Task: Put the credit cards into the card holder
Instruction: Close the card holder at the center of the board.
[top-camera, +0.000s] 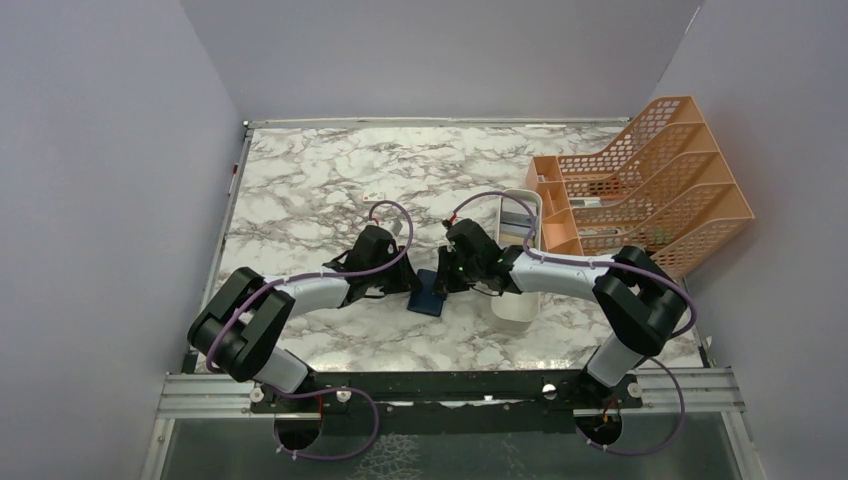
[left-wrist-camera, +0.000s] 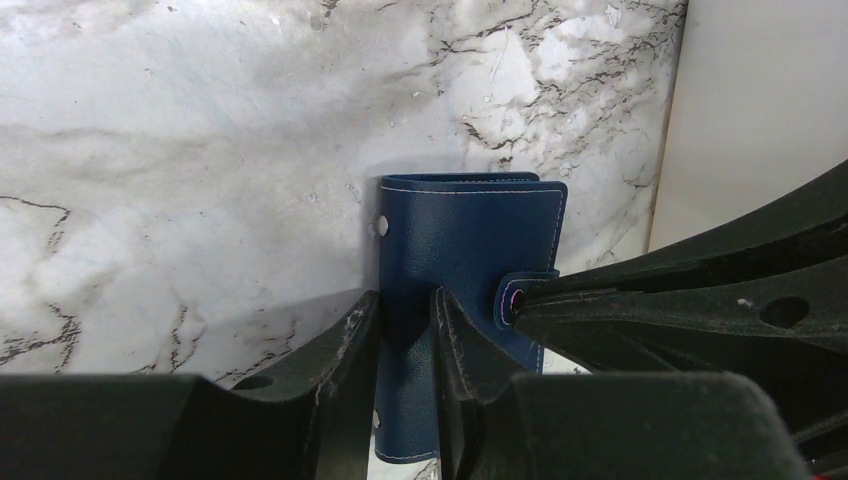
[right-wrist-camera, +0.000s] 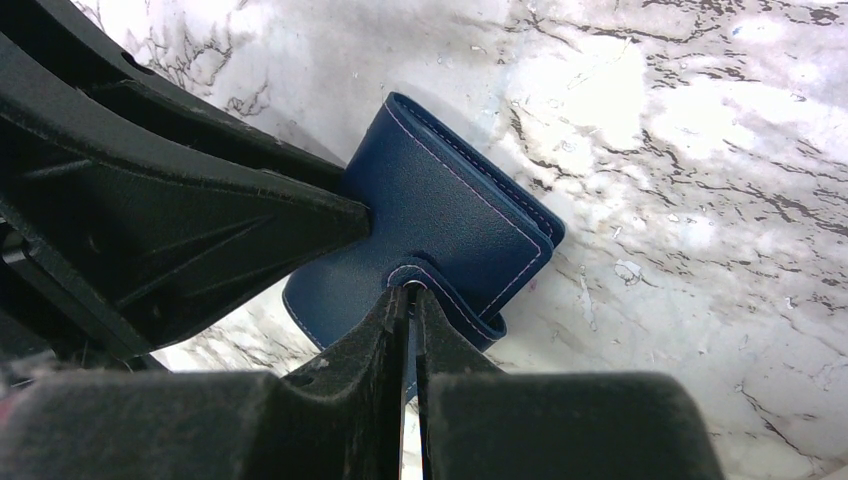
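"Navy holder (top-camera: 428, 293), folded shut on the marble table (top-camera: 300, 180) between our two arms. Where do we stand?"

"Early, we judge. Our left gripper (left-wrist-camera: 405, 320) has its jaws partly closed on the holder's near end, a finger on either side. Our right gripper (right-wrist-camera: 410, 295) is pinched almost fully together on the snap tab (right-wrist-camera: 432, 272)."

"Is the snap undone?"

"Not that we can see. The tab wraps over the edge, the two panels lie together, and no slot shows. We cannot tell whether the holder rests on the table or hangs just off it."

"And the cards?"

"We find none for certain in any view. Something grey lies at the far end of the white tray (top-camera: 512, 308), next to our right arm, but it is too small to name. The orange rack (top-camera: 650, 190) stands just beyond the tray."

"So what is left?"

"Nearly all of it, in our judgement. We must pull the tab free, open the holder, fetch the cards and slide them into the slots. No card is in yet, as far as we can see."
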